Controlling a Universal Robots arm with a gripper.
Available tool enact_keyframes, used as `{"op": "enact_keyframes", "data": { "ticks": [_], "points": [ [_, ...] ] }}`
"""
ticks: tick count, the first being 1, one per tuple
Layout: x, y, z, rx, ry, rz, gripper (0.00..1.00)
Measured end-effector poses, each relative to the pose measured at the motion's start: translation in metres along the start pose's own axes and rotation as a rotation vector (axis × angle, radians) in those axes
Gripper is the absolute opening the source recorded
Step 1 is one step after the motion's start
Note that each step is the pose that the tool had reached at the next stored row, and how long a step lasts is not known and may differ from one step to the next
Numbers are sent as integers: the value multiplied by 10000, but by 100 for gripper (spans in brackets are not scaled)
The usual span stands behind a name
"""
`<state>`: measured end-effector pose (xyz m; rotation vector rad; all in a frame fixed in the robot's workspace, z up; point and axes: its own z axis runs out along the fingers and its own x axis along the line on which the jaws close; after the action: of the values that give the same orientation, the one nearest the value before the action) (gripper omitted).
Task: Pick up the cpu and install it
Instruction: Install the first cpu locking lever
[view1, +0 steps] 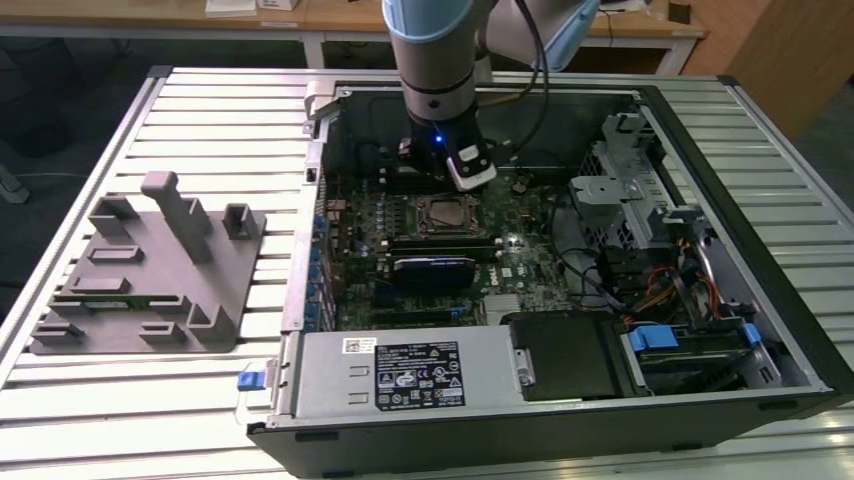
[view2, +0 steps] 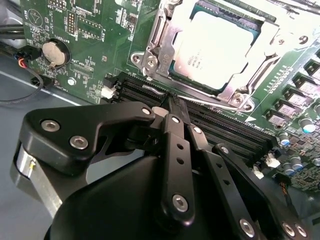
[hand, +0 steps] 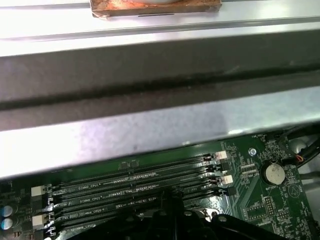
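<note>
Over the memory slots (view2: 210, 125) my gripper (view2: 170, 102) sits pinched together, empty; chip (view2: 212, 47) already in socket. I'd worry about fingertips scraping those slots.

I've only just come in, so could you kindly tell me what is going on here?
A robot arm is working inside an open computer case on a table. Its claw, fingers together and holding nothing, hovers over the memory slots beside the processor socket. The cpu already sits in that socket on the motherboard. A grey plastic tray lies beside the case.
</note>
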<state>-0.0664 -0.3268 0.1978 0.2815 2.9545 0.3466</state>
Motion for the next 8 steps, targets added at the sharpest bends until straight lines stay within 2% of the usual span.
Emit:
{"op": "enact_keyframes", "data": {
  "ticks": [8],
  "points": [
    [4,-9,36,161,-56,-36,11]
  ]
}}
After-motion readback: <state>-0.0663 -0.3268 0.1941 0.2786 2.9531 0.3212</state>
